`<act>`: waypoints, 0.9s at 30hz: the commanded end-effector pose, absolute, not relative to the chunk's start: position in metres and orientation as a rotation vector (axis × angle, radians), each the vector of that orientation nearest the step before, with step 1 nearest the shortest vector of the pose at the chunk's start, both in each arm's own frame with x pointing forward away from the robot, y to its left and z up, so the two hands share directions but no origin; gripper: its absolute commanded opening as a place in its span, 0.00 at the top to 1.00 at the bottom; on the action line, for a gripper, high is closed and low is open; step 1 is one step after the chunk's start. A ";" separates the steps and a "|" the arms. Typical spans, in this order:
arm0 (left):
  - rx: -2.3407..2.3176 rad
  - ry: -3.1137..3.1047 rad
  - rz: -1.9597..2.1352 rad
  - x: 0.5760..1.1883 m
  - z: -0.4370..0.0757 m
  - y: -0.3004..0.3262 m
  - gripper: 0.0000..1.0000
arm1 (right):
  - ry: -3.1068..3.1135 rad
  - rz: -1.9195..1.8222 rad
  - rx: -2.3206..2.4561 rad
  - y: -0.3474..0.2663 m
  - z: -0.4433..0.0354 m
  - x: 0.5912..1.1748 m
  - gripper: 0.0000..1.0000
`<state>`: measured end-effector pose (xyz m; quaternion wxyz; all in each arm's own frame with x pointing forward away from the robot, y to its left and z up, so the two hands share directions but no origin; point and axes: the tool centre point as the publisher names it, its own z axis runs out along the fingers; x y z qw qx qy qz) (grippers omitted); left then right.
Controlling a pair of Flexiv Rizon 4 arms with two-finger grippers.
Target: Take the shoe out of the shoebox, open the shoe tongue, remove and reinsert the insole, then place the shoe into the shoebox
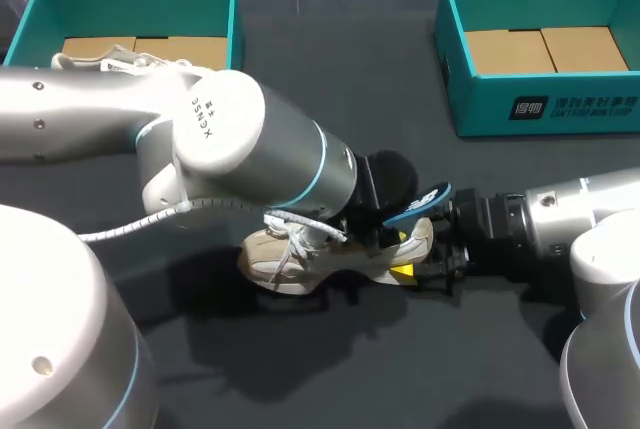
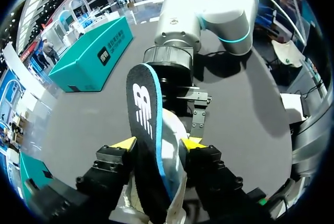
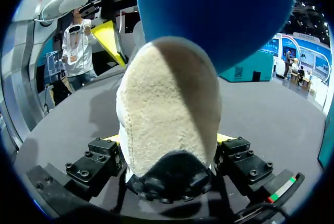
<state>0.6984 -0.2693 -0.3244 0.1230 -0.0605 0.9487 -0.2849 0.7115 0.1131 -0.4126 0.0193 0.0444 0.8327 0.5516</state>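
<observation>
A beige shoe (image 1: 300,254) lies mid-tabletop (image 1: 330,79), blue insole (image 1: 420,199) jutting from its heel; the right hand (image 1: 412,264) seemingly grips there.

shoe (image 1: 290,259): beige upper, heel panel rough, napped like suede. insole (image 2: 148,130) sticking out of the shoe: matt black face, matt blue on the other side. tabletop (image 1: 330,69) under the shoe: dark, matt. left shoebox (image 1: 140,9) and right shoebox (image 1: 480,99) behind the shoe: matt teal card, raw brown cardboard inside. left arm (image 1: 240,149) shell over the shoe: smooth, semi-gloss grey. left pincer (image 2: 157,143), right pincer (image 3: 167,139) at the shoe: matt black blocks, probably metal, view too close; yellow tips smooth.
</observation>
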 end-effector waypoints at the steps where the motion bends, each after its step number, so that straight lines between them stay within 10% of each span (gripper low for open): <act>1: -0.179 2.750 -0.841 0.699 -0.335 -0.273 0.53 | 2.588 1.706 0.140 0.114 -0.413 0.711 1.00; 27: -0.201 2.633 -0.994 0.709 -0.340 -0.276 0.61 | 2.588 1.706 0.140 0.114 -0.413 0.711 1.00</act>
